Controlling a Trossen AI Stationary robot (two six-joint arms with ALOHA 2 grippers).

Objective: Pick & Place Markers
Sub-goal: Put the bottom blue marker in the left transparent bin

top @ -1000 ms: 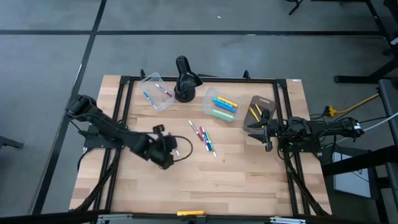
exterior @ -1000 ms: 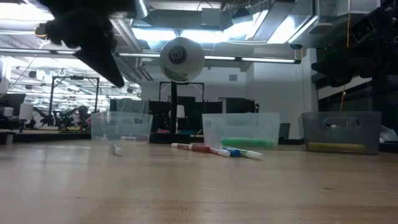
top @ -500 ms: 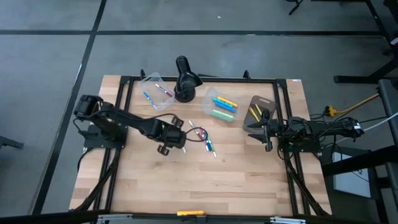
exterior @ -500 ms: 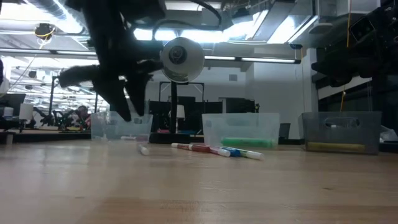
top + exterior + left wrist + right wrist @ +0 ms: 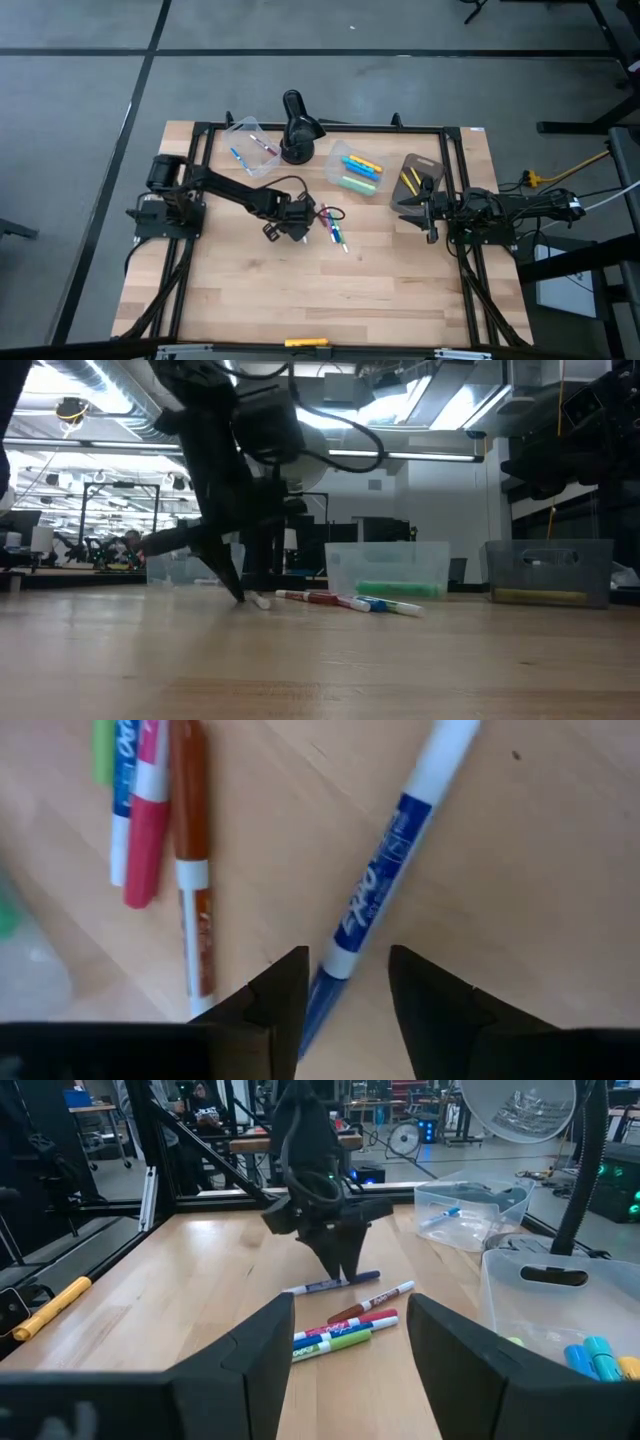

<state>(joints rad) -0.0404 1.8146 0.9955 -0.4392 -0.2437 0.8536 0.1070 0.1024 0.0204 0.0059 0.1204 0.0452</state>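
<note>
Several markers [image 5: 333, 228] lie loose side by side on the wooden table's middle. One of them, a blue marker [image 5: 375, 890], lies a little apart. My left gripper [image 5: 345, 968] points steeply down over the blue marker's near end, open, one finger on each side of it; whether a finger touches it, I cannot tell. In the low view the fingertips [image 5: 238, 592] stand at the table top beside the marker's white end [image 5: 261, 601]. My right gripper [image 5: 428, 212] rests open at the table's right side, level, holding nothing.
A black desk lamp [image 5: 296, 130] stands at the far middle. A clear tub [image 5: 250, 148] with a few markers is at its left, a second clear tub [image 5: 358, 172] with markers at its right, and a dark tub [image 5: 415, 178] beside the right gripper.
My left gripper has swung from the table's left-middle toward the right and far edge, come down to the loose markers and rolled about its own axis. In the low view its fingers, first together, now stand apart.
</note>
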